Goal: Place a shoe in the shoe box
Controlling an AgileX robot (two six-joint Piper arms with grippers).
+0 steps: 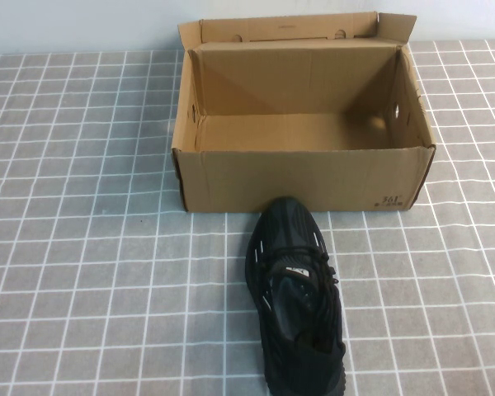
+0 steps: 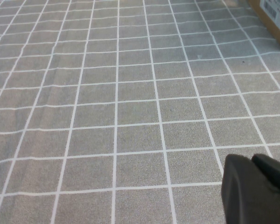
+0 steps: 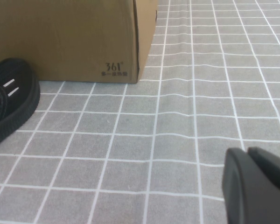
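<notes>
The black shoe (image 1: 297,297) lies on the grey checked cloth just in front of the shoe box (image 1: 301,177), its toe touching or nearly touching the box's front wall. The brown cardboard box stands open and empty, with its flaps up. In the right wrist view the shoe's toe (image 3: 11,105) and the box's printed corner (image 3: 114,69) show. My right gripper (image 3: 248,156) hovers shut over the cloth to the right of the shoe, holding nothing. My left gripper (image 2: 250,161) is shut and empty over bare cloth at the left; a box corner (image 2: 275,18) shows far off.
A grey cloth with a white grid (image 1: 82,247) covers the whole table. A pale wall (image 1: 74,25) runs behind the box. Neither arm shows in the high view.
</notes>
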